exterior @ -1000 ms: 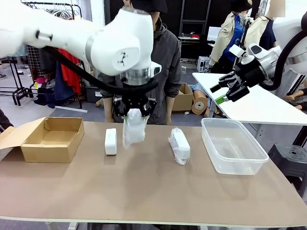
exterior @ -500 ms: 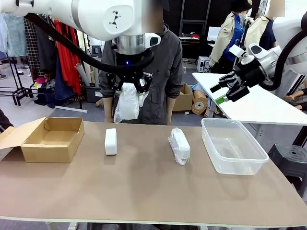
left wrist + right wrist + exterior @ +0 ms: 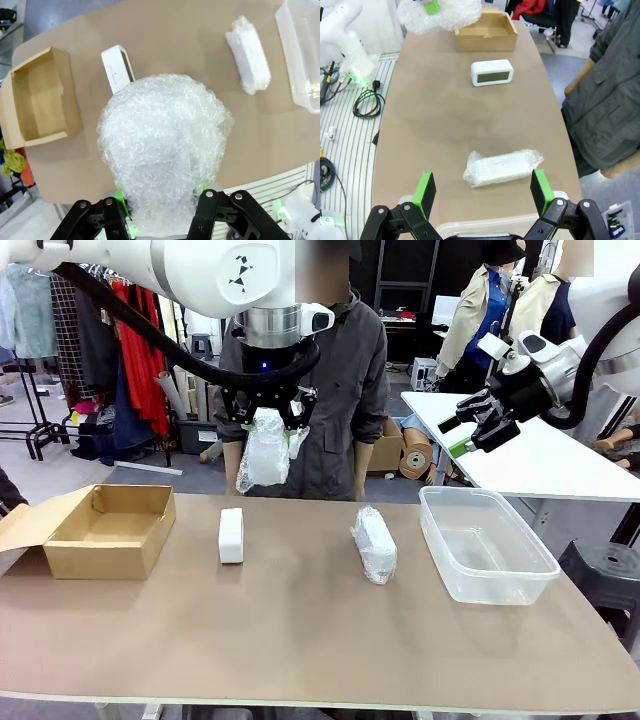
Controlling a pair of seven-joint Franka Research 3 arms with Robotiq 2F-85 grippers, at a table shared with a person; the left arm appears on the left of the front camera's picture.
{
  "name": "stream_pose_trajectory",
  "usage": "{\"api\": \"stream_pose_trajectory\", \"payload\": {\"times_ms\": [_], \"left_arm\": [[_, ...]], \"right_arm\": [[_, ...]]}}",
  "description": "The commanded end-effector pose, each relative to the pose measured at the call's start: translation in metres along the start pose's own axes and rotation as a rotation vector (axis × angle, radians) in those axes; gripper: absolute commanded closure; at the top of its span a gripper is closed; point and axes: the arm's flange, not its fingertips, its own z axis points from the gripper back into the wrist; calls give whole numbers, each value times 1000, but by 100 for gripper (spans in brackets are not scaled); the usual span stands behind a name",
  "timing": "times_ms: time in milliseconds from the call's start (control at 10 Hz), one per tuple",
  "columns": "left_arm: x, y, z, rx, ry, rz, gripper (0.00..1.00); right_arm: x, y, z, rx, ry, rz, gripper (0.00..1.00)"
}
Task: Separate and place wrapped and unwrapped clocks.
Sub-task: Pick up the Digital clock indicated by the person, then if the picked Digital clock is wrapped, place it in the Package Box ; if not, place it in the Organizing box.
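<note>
Left end effector raised wrapped clock; bare table toward near edge.

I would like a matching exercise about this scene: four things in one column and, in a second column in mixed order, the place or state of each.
Column one
1. bare clock
2. wrapped clock in the air
3. other wrapped clock
4. right gripper

Column two
a. open, empty, raised over the table
b. on the table, nearest the clear tub
c. on the table, nearest the cardboard box
d. held in the shut left gripper

Pairs: 1-c, 2-d, 3-b, 4-a.
</note>
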Motion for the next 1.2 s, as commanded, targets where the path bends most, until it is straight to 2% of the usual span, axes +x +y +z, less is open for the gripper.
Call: {"api": "stream_pose_trajectory", "payload": {"times_ms": [0, 1100], "left_arm": [[0, 4, 6, 2, -6, 6, 100], [0, 4, 6, 2, -6, 6, 100]], "right_arm": [[2, 0, 1, 2, 1, 4, 0], [2, 0, 1, 2, 1, 4, 0]]}}
